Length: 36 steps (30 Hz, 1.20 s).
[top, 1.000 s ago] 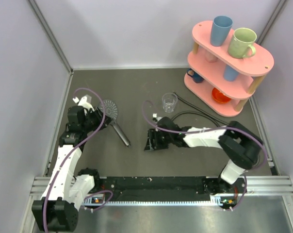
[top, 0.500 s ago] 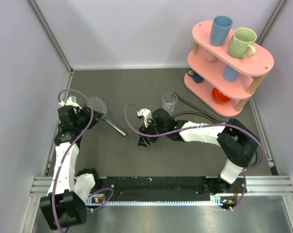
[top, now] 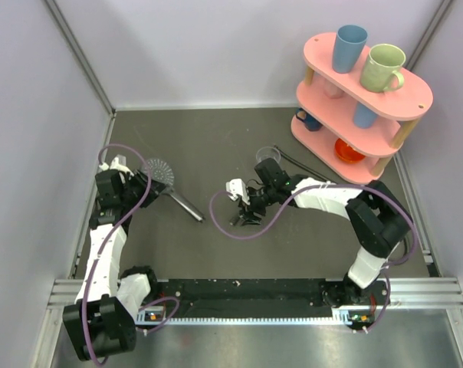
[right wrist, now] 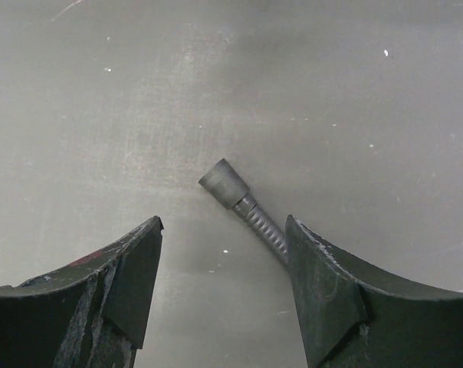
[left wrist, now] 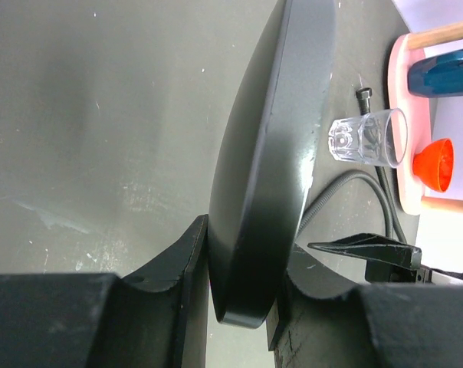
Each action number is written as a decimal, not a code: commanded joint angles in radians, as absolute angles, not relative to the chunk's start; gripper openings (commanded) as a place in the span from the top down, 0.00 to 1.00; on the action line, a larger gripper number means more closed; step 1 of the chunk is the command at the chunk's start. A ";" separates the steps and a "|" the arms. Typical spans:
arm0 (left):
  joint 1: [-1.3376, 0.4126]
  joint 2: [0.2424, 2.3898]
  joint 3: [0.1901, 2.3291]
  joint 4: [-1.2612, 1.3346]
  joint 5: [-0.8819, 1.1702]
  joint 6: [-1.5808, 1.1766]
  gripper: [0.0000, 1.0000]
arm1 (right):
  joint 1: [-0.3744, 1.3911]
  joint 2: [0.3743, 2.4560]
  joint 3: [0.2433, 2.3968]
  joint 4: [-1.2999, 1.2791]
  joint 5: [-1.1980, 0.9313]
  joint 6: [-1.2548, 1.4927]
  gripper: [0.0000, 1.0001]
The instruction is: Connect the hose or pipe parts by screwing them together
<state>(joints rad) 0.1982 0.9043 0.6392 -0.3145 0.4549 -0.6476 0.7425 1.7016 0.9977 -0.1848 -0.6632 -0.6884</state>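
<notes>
The hand shower (left wrist: 270, 153) is cut off by the upper edge in the left wrist view. The hose (right wrist: 254, 215) is partly hidden behind a finger (right wrist: 331, 299) of the right gripper (right wrist: 222, 221), and the glass cup (top: 267, 152) by its arm (top: 323, 198).

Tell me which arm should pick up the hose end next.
Right. The right gripper hangs over the hose end with its jaws open, one on each side; the left gripper is shut on the hand shower.
</notes>
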 commanded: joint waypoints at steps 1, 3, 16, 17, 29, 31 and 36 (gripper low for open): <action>0.204 0.891 0.635 -0.230 0.492 -0.626 1.00 | 0.739 1.767 1.078 -0.221 -0.724 -0.841 0.36; 0.204 0.891 0.632 -0.230 0.499 -0.621 1.00 | 0.739 1.785 1.094 -0.222 -0.723 -0.847 0.38; 0.204 0.905 0.607 -0.181 0.574 -0.673 1.00 | 0.781 1.838 1.078 -0.146 -0.601 -0.922 0.43; 0.204 0.908 0.607 -0.178 0.581 -0.684 1.00 | 0.787 1.848 1.083 -0.144 -0.579 -0.919 0.43; 0.212 0.913 0.597 -0.175 0.584 -0.692 1.00 | 0.841 1.871 1.101 -0.175 -0.555 -0.968 0.75; 0.212 0.920 0.597 -0.169 0.604 -0.699 1.00 | 0.854 1.868 1.103 -0.178 -0.564 -0.950 0.83; 0.213 0.923 0.603 -0.181 0.606 -0.693 1.00 | 0.888 1.845 1.092 -0.126 -0.548 -0.775 0.94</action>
